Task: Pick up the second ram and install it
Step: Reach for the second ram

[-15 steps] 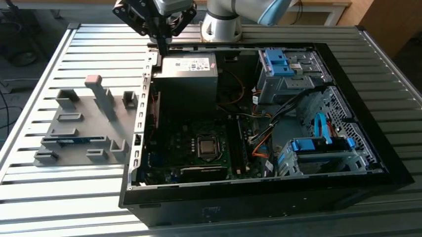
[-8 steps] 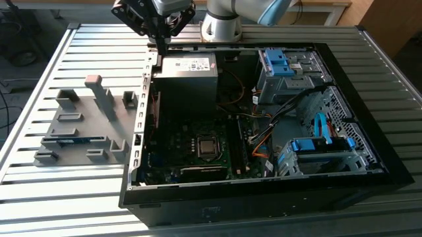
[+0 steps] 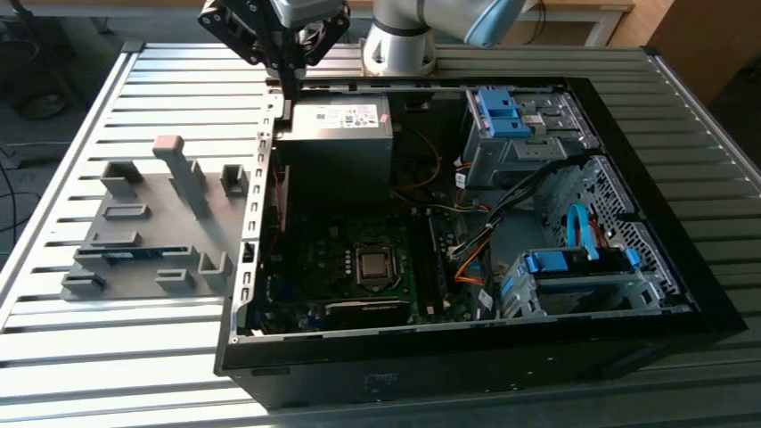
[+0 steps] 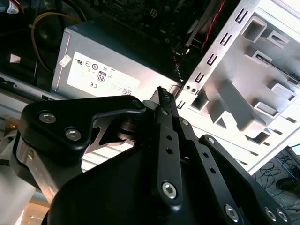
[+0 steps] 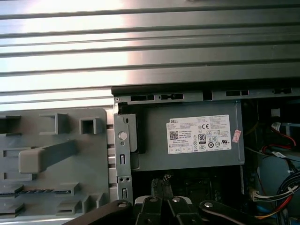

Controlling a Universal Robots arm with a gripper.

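Note:
The second ram (image 3: 131,253), a thin blue stick, lies in a slot of the grey holder tray (image 3: 143,223) on the table, at the exterior view's left. My gripper (image 3: 289,85) hangs above the back left corner of the open computer case (image 3: 476,223), just beside the grey power supply (image 3: 342,120) and well away from the ram. Its black fingers (image 4: 161,96) are pressed together with nothing between them. Both wrist views show the gripper (image 5: 161,183) over the power supply (image 5: 187,140) edge, with the holder tray (image 5: 51,154) alongside the case wall.
Inside the case are the motherboard (image 3: 369,267), blue drive brackets (image 3: 505,111) and loose orange and black cables (image 3: 470,241). The case stands on a slatted metal table (image 3: 119,339). A tall post (image 3: 181,174) rises from the holder tray.

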